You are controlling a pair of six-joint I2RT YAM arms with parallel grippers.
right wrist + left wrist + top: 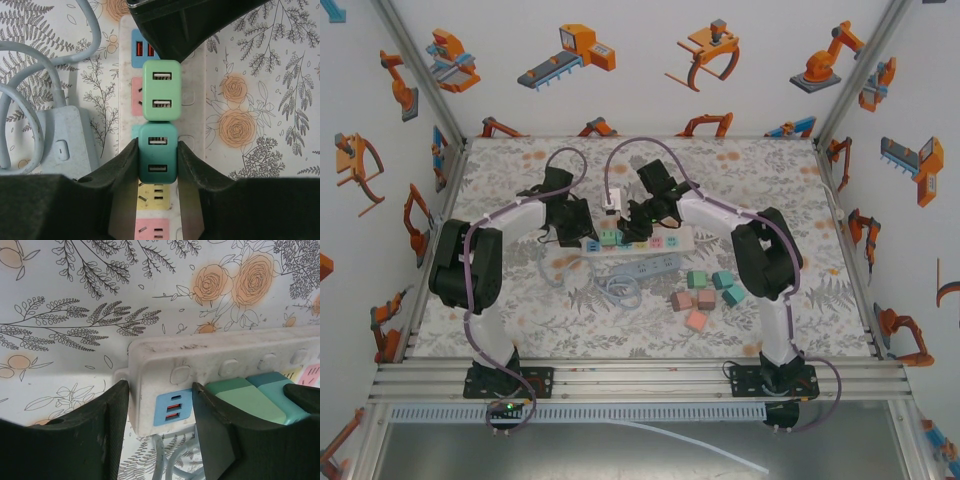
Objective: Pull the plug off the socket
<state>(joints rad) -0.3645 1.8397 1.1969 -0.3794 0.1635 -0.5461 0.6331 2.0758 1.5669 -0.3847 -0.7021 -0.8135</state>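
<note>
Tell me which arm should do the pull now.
Right. The right gripper is shut around the teal plug, fingers on both its sides, while the left gripper clamps the end of the power strip, bracing it.

A table (520, 310) covered in a grey leaf-and-rose print carried two power strips. The white power strip (686, 240) lay crosswise near the middle. The pale blue power strip (655, 267) sat just beside it on the near side, its cable (618, 288) coiled loosely on the print at that strip's left end. To the right and nearer the front edge, loose teal cubes (697, 279) and pink cubes (696, 321) rested in a small cluster, close together and apart from both strips.
</note>
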